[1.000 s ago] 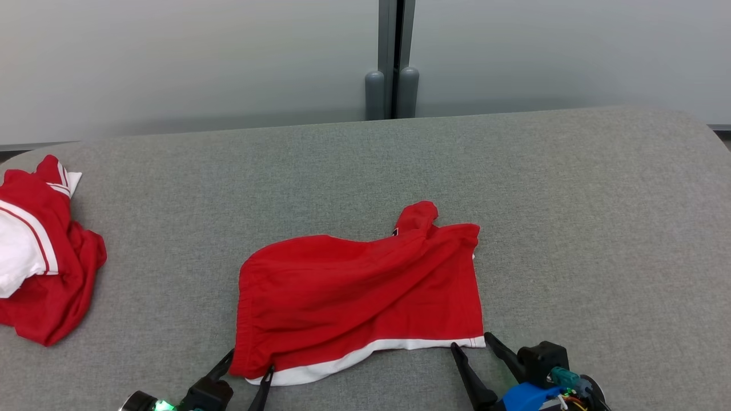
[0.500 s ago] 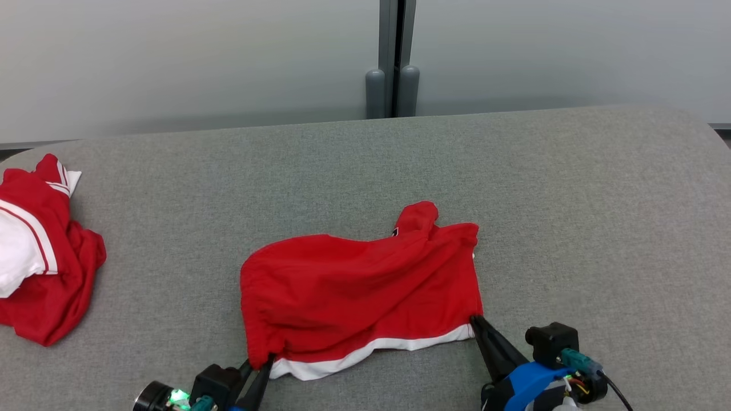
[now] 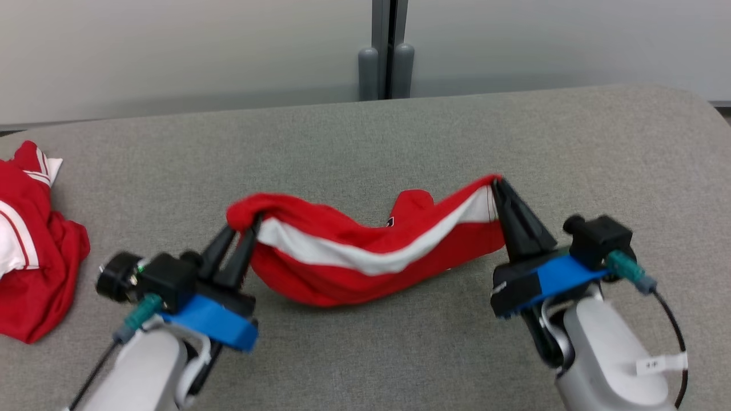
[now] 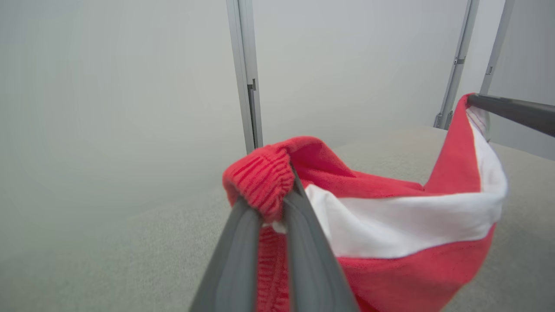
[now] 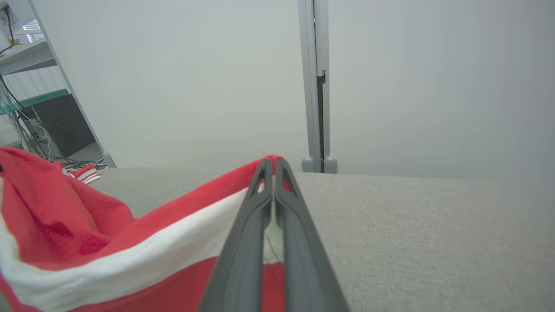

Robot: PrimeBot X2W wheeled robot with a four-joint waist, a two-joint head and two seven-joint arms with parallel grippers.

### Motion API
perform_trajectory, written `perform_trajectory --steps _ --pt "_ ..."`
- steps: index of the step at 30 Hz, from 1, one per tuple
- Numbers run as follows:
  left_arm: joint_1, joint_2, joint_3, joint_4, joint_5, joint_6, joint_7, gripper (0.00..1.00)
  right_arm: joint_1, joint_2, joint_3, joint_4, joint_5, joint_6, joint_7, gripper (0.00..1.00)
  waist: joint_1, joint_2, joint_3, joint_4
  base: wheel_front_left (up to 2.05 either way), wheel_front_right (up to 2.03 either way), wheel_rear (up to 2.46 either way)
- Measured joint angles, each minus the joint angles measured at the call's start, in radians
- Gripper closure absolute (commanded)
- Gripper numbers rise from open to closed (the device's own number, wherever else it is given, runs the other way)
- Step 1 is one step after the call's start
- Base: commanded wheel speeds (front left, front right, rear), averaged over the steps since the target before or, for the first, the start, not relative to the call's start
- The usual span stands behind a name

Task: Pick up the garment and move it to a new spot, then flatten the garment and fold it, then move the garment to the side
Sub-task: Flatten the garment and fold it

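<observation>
I hold the garment (image 3: 342, 282) at two corners; the left gripper (image 3: 249, 224) and right gripper (image 3: 497, 184) each pinch cloth. The right's thin bite may slip if I stretch it taut.

Bystander items, head view
Crumpled red-and-white clothes pile (image 3: 34, 251) at 9 o'clock on grey fabric table (image 3: 365, 142); grey post (image 3: 385, 51) at 12 o'clock between pale wall panels (image 3: 171, 51).
</observation>
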Motion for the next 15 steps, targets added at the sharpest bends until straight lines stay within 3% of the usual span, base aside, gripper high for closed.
perform_trajectory --steps 6,15 --pt "-0.318 0.068 -0.055 0.04 -0.077 0.0 0.007 1.0 -0.31 -0.002 0.006 0.062 0.017 0.0 0.0 1.0 0.0001 0.0 0.075 -0.011 0.0 0.0 0.0" --pt "-0.866 0.091 -0.165 0.21 -0.227 0.0 0.034 1.0 -0.834 -0.004 -0.058 0.292 0.07 0.0 0.0 1.0 0.0004 0.0002 0.215 -0.028 0.0 0.0 0.0"
